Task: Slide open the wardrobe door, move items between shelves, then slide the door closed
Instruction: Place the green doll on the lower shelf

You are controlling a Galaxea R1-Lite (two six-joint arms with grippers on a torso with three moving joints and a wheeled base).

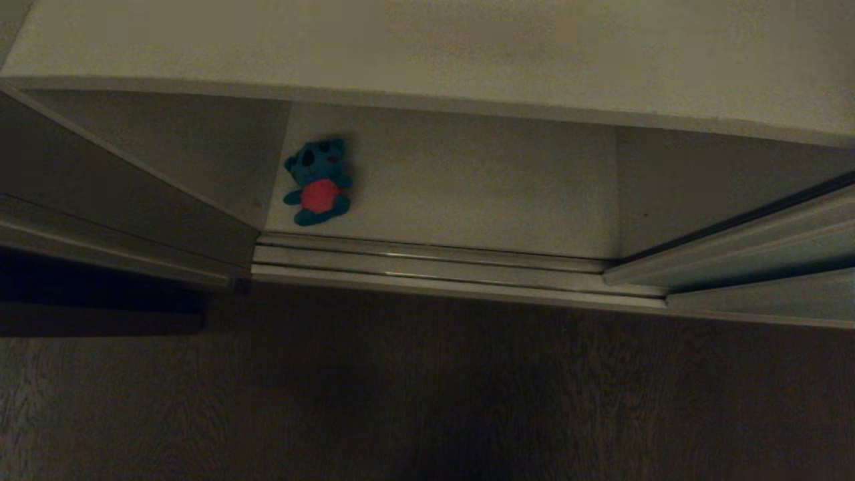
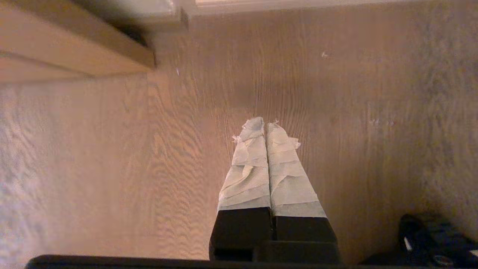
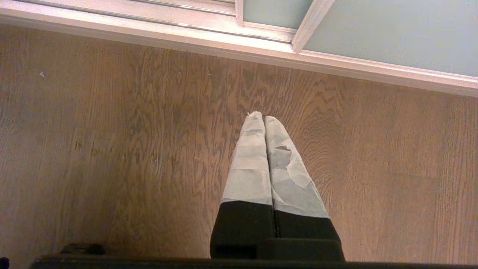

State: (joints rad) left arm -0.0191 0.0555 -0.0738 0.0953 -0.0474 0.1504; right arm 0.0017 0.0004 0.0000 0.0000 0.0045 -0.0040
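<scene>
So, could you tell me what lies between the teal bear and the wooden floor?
In the head view, the metal door tracks run between the bear and the floor.

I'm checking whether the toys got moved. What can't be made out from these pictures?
- Green frog: in no view; only the teal-blue bear shows, on the bottom shelf.
- Upper shelf's top: cut off by the head view's edge.
- Sliding door: mostly cut off at right.
- Left gripper and right gripper: outside the head view.
</scene>
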